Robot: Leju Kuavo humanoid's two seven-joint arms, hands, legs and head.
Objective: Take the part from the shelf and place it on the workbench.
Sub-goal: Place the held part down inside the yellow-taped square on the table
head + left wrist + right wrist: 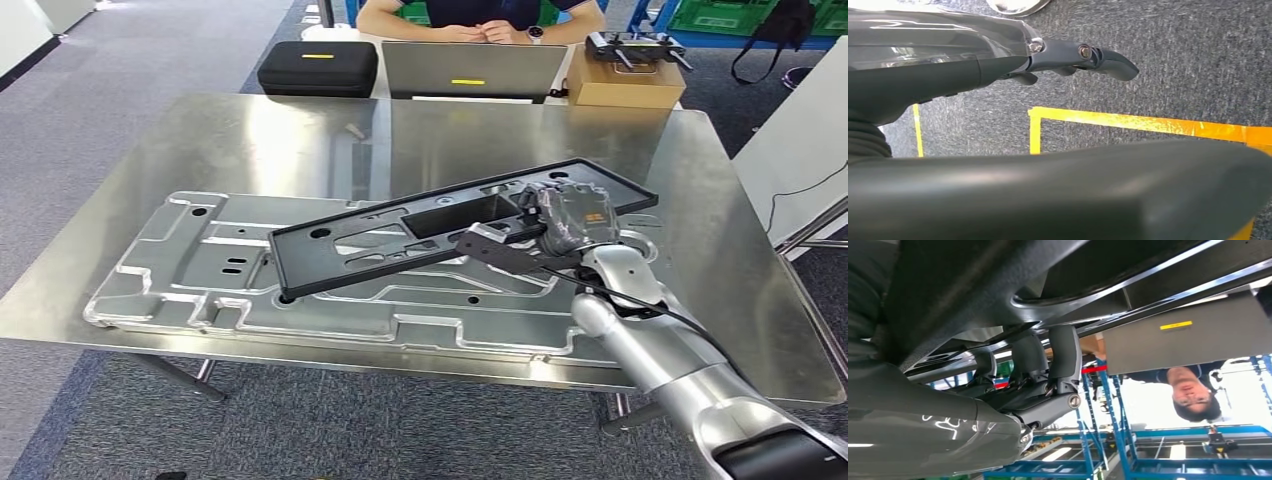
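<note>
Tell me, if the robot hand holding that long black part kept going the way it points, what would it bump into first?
Probably the grey laptop at the far edge of the workbench. The right robot hand, gripping the black part, points across the bare bench top toward it, and the person sits just behind. Depth is uncertain.

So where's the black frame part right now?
In the head view the black frame part is gripped at its right end by the right hand, lying slanted over the pressed metal panel on the workbench.
</note>
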